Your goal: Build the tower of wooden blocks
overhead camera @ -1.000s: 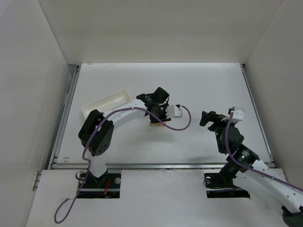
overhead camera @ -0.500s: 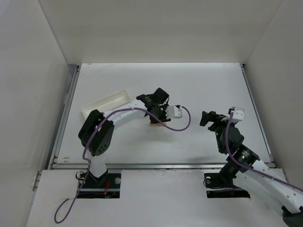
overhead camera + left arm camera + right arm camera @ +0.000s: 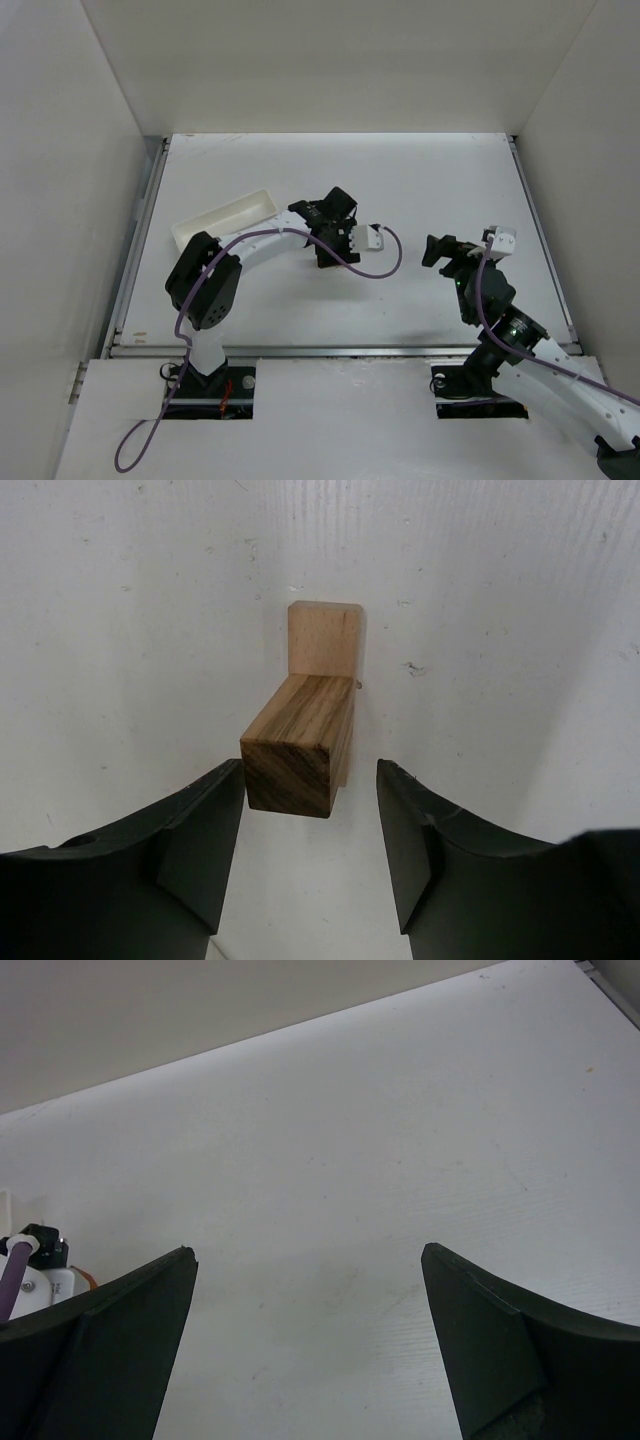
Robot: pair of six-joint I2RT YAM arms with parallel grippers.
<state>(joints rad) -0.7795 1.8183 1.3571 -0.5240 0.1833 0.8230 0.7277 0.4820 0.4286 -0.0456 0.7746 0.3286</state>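
Observation:
In the left wrist view a dark brown wood block (image 3: 290, 770) rests on top of a pale tan block (image 3: 324, 638), which lies flat on the white table. My left gripper (image 3: 310, 768) straddles the brown block with its jaws open. The left finger (image 3: 205, 825) is right beside the block's corner, and the right finger (image 3: 410, 830) stands clear of it. From above, the left gripper (image 3: 330, 245) hides both blocks. My right gripper (image 3: 437, 250) hovers wide open over bare table at the right, holding nothing (image 3: 310, 1260).
A long white tray (image 3: 225, 218) lies at the left, behind the left arm. A purple cable (image 3: 385, 262) loops off the left wrist over the table. White walls enclose the table on three sides.
The left jaws have widened and let go of the brown block. The tan sliver that showed below the left gripper from above is now covered. The right arm has not moved.

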